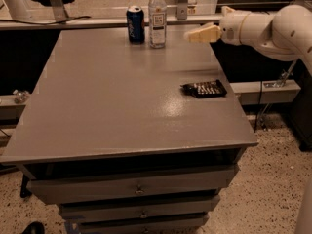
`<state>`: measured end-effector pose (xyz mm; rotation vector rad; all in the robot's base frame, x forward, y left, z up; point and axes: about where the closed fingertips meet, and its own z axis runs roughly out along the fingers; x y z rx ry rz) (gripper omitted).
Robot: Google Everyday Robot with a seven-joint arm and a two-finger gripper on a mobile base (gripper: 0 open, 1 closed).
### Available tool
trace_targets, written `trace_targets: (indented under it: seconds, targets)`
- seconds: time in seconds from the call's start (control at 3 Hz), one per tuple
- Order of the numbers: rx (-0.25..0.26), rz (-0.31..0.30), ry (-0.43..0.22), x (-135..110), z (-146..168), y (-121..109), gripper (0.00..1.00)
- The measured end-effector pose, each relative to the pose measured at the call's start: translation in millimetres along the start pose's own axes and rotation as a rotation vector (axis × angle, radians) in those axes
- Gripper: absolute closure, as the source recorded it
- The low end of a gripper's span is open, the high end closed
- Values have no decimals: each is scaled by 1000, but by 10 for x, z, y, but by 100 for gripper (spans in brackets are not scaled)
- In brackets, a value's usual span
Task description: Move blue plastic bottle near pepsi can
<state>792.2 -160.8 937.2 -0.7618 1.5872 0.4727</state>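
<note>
The blue plastic bottle (157, 16), clear with a white cap and white label, stands upright at the far edge of the grey table (122, 111). The pepsi can (135, 24), short and dark blue, stands just left of it, a small gap between them. My gripper (191, 35) hovers over the table's far right part, to the right of the bottle and clear of it. It is open and holds nothing.
A flat black rectangular packet (204, 88) lies near the table's right edge, in front of and below the arm (263, 26). Drawers (139, 189) sit under the table front. A rail and clutter run behind the far edge.
</note>
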Motion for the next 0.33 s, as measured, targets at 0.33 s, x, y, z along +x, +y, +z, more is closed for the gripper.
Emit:
trace_targets:
  seconds: [0.33]
  targets:
    - [-15,3,5,28,-15,33,0]
